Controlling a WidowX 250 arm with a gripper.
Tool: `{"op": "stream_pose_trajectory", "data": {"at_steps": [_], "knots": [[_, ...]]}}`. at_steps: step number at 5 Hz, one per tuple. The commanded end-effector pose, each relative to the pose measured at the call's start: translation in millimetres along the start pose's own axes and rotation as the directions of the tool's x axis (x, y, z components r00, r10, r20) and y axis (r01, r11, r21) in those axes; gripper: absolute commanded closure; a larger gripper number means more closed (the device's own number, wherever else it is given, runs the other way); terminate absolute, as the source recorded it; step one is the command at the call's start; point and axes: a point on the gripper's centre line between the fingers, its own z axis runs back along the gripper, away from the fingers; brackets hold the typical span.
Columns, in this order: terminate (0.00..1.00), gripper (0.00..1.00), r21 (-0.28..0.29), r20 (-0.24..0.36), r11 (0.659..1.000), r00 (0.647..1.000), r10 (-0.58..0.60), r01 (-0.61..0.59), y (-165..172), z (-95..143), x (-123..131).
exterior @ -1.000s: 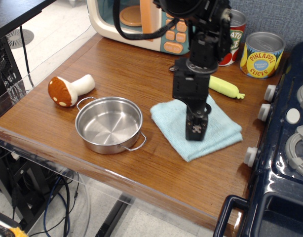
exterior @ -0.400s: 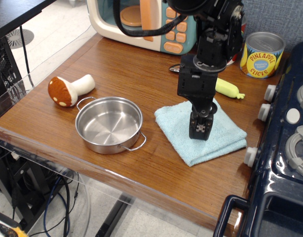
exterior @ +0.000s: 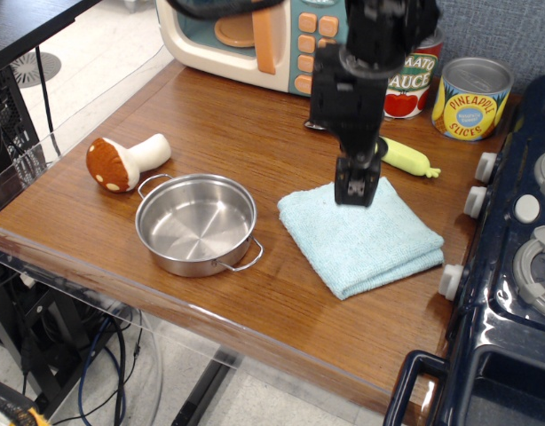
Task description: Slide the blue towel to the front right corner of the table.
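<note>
The blue towel (exterior: 361, 238) lies folded on the reddish-brown table (exterior: 228, 133), right of the steel pan and close to the dark stove. Its right corner nearly touches a white stove knob. My gripper (exterior: 354, 188) hangs black above the towel's middle, lifted off the cloth. Its fingers look pressed together and hold nothing.
A steel pan (exterior: 196, 223) sits left of the towel. A toy mushroom (exterior: 122, 161) lies at the left. A toy microwave (exterior: 250, 35), a tomato can (exterior: 410, 80), a pineapple can (exterior: 472, 98) and a yellow-green toy (exterior: 406, 156) stand behind. The navy stove (exterior: 512, 266) borders the right.
The gripper pushed the towel slightly right toward the stove, then rose off it. The towel now lies still.
</note>
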Motion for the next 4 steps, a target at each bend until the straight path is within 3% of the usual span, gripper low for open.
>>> {"op": "stream_pose_trajectory", "data": {"at_steps": [1, 3, 4], "knots": [[0.0, 0.0, -0.075, -0.02, 0.997, 1.0, 0.005, -0.007, 5.0, 30.2, 12.1], [0.0, 0.0, -0.075, -0.02, 0.997, 1.0, 0.005, -0.007, 5.0, 30.2, 12.1], [1.0, 0.0, -0.075, -0.02, 0.997, 1.0, 0.005, -0.007, 5.0, 30.2, 12.1]]}}
